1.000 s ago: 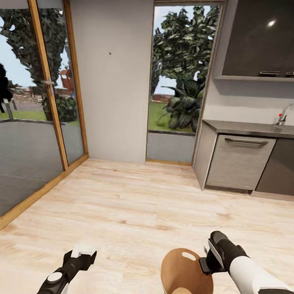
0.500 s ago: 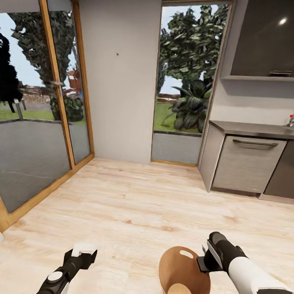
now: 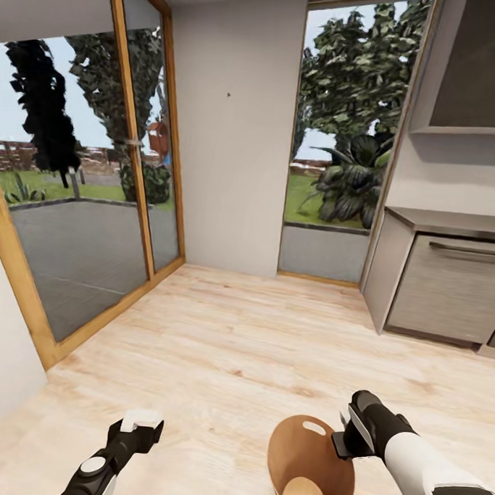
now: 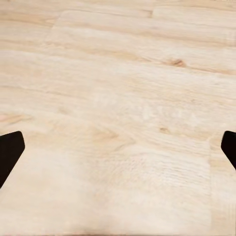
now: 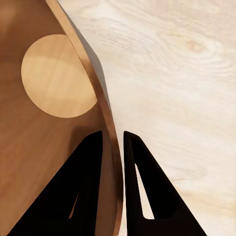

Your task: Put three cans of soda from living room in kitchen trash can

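Black jaws of the right gripper [image 5: 112, 147] pinch the rim of the tash can [image 3: 310, 465], one finger inside, one outside; we judge this grip serves for carrying. We see it empty at lower centre of the head view. The left gripper [image 3: 141, 425], lower left, is spread, grasping nothing. Beyond lie the pale wood floor [image 3: 257, 335], glass doors [image 3: 82, 217] and grey cabinets [image 3: 448, 287].

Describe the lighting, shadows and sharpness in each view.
Head view: even daylight, sharp, straight lines bowing toward the edges, glass doors faintly hazy. Right wrist view: the trash can rim, pinched by the right gripper, has soft shadows inside the can. Left wrist view: flat, shadowless floor, crisp wood grain, left gripper fingertips dark.
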